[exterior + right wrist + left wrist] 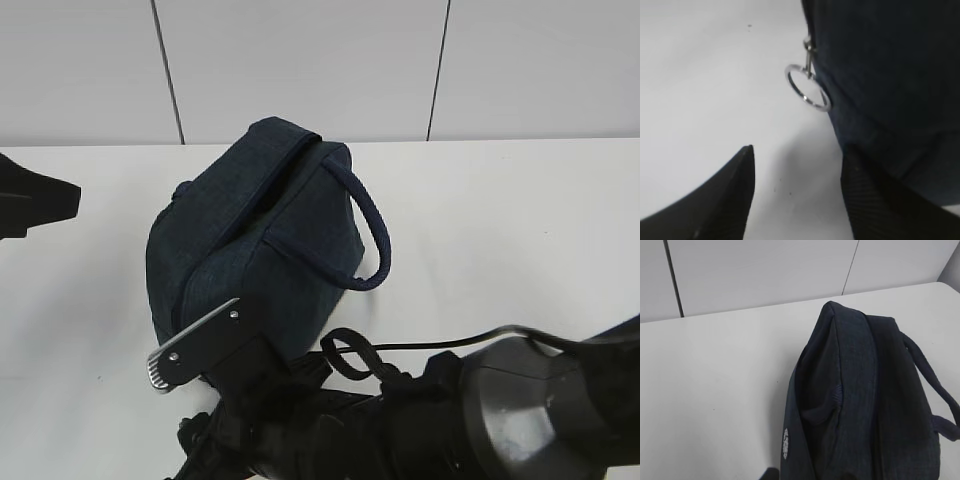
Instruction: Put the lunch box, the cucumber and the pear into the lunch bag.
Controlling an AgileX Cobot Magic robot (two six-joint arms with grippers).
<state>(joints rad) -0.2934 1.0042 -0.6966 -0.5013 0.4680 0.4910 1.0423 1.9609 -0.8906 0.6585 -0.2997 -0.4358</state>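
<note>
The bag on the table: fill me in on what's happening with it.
The lunch bag sits on the white table, looking closed along the top; no food or lunch box is in view. The right gripper is open and low at the bag's near end, its fingers just short of the metal zipper ring. The left gripper is raised clear of the bag; its camera simply looks at the bag from the side.
</note>
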